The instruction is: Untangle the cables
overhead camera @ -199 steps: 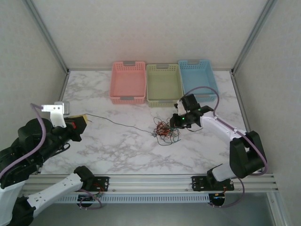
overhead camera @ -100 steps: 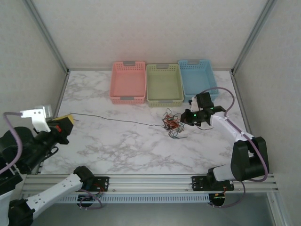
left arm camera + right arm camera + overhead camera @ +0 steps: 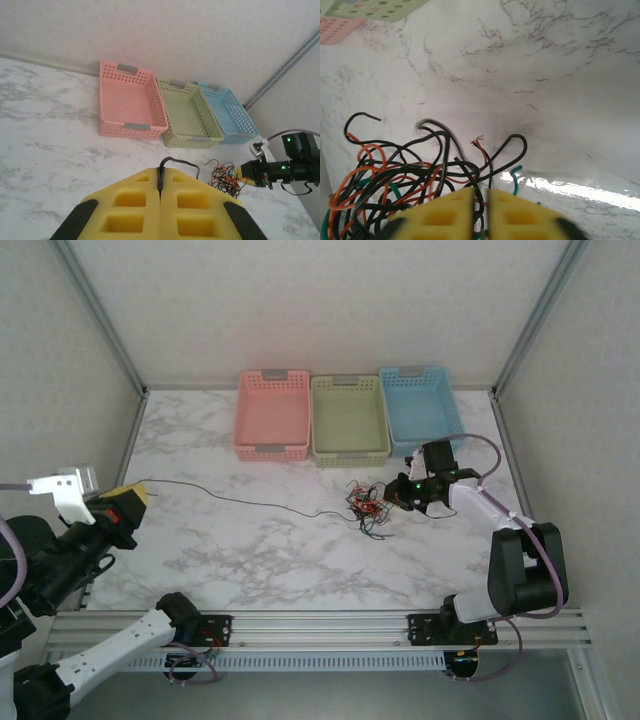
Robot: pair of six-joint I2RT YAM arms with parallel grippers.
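The thin black, red-orange and green cables lie knotted on the white marbled worktop, just in front of the right pincer. That pincer's yellow foam pads stand a narrow slit apart, with the nearest loops at their tips. One long black strand runs out of the knot across the worktop to the left pincer. The left pincer is clamped tight on the strand's end. Beyond the knot, away from both pincers, sit a pink plastic basket, a green plastic basket and a blue plastic basket.
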